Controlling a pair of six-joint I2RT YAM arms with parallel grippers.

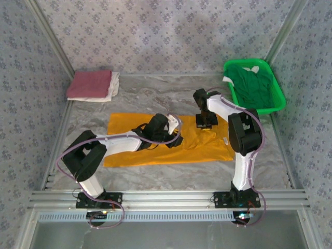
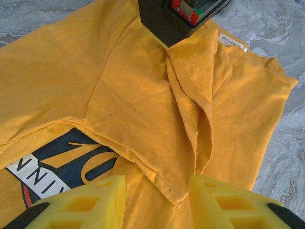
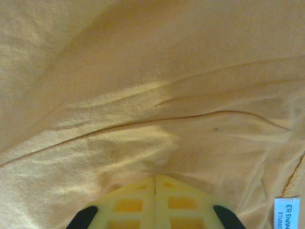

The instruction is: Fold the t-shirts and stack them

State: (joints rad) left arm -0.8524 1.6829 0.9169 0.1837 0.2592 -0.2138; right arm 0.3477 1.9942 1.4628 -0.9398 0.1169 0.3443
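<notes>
**Right gripper nips the orange-yellow shirt; left gripper hangs spread over it**

The orange-yellow t-shirt (image 1: pixel 207 148) lies spread across the middle of the marbled surface (image 1: pixel 155 98), its long side running left to right, just beyond the two arm bases. The left gripper (image 1: pixel 175 139) (image 2: pixel 157 183) hangs low over the middle of the shirt with its yellow fingers (image 2: pixel 95 202) spread apart. A folded hem edge of the cloth lies beneath the gap between them, and the navy print (image 2: pixel 66 162) shows just to the left.

A little farther and to the right, near the shirt's far edge, the right gripper (image 1: pixel 206 124) (image 3: pixel 155 183) points down onto the cloth. Its fingers are pressed together, pinching a small fold of the shirt. Creases run out from the tips, and in the left wrist view a ridge of cloth rises up to it. A white neck label (image 3: pixel 287 213) sits just to the right of that pinch.

At the far left, well apart from both grippers, a folded dusty red t-shirt (image 1: pixel 89 83) rests on a folded white t-shirt (image 1: pixel 113 85). At the far right a green basket (image 1: pixel 280 96) holds a crumpled green t-shirt (image 1: pixel 254 85).
</notes>
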